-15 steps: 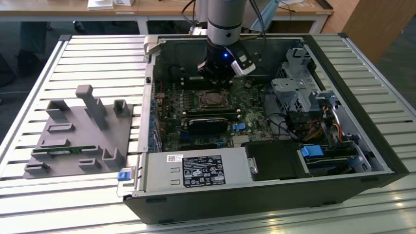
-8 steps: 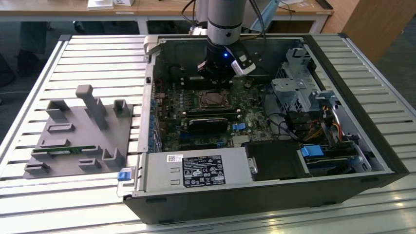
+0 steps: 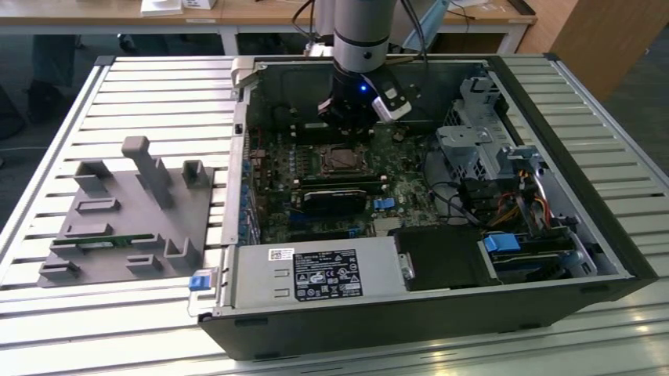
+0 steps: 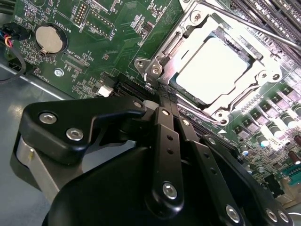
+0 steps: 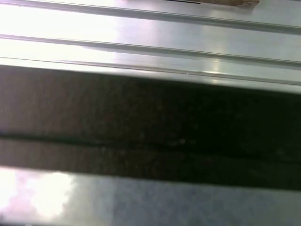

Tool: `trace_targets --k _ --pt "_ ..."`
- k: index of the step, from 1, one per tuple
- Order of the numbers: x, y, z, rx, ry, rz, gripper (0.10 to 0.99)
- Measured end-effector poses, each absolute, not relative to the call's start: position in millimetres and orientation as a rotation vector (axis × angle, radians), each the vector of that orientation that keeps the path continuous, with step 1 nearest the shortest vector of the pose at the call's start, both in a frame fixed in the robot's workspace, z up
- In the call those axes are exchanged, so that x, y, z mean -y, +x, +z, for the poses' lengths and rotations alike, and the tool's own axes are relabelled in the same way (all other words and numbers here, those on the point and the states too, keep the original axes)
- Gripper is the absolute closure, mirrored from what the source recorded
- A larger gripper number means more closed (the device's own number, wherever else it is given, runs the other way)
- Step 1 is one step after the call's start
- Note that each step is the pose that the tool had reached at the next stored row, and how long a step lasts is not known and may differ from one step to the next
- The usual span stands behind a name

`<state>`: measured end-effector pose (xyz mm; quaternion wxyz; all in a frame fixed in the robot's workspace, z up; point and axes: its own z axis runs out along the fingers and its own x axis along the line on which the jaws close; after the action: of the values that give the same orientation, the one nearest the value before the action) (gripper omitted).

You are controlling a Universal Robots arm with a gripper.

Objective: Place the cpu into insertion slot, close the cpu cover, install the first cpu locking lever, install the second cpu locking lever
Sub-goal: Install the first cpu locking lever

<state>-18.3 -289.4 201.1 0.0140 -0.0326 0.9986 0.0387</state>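
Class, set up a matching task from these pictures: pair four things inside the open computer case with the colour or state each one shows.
Things:
1. cpu
2. cpu cover
3. coin battery
4. pincer

States:
A. round and silvery, sitting on the green board
B. black, its tips at the socket's edge
C. flat bright square lying inside the socket
D. metal frame lying down around the chip

Pairs: 1-C, 2-D, 3-A, 4-B

Silvery cpu (image 4: 212, 66) under closed cpu cover (image 4: 164, 49)
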Motion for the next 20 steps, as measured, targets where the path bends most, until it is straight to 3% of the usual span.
trace_targets --k 20 --pt "289.2 -20.4 207.3 -3.11 -0.101 0.114 0.98"
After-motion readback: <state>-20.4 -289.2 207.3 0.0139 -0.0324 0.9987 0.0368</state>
